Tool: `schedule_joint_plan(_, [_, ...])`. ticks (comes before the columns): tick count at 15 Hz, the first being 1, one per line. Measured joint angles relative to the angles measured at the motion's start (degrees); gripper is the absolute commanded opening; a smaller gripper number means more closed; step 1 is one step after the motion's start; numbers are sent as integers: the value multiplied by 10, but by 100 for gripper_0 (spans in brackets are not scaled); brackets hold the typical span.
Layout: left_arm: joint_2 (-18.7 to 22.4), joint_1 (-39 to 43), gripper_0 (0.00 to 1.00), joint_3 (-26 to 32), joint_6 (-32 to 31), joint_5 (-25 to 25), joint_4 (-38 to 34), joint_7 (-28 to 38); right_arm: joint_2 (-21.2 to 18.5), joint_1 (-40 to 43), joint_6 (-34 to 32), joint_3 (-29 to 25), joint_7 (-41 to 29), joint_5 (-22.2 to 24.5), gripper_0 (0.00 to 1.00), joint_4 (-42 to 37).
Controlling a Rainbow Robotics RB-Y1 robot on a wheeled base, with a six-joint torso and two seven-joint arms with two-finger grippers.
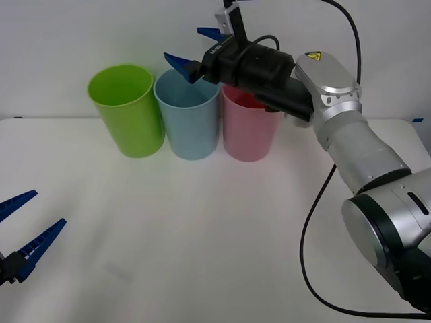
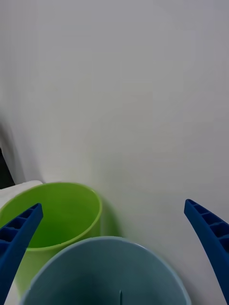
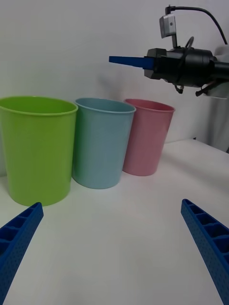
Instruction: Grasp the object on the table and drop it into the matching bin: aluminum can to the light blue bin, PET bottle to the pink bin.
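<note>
My right gripper [image 1: 195, 50] hangs spread and empty just above the blue bin [image 1: 188, 124], between green bin [image 1: 126, 111] and pink bin [image 1: 248, 128]; my left gripper [image 1: 23, 232] waits open well above the table [image 1: 202, 235].

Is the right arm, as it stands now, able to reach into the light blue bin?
Probably yes. The right pincer hangs open just above the light blue bin, whose mouth faces up with nothing over it. The lime green bin and pink bin stand beside it, not across the way.
</note>
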Motion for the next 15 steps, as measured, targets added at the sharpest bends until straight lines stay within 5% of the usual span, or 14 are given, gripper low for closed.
schedule_joint_plan(5, [0, 0, 100, 0, 0, 0, 0, 0, -32, 20, -26, 2, 5, -22, 100, -23])
schedule_joint_plan(11, [0, 0, 100, 0, 0, 0, 0, 0, -121, 117, -26, 83, 2, -128, 100, -160])
schedule_joint_plan(15, [0, 0, 100, 0, 0, 0, 0, 0, -170, 191, -25, 87, -1, -155, 100, -255])
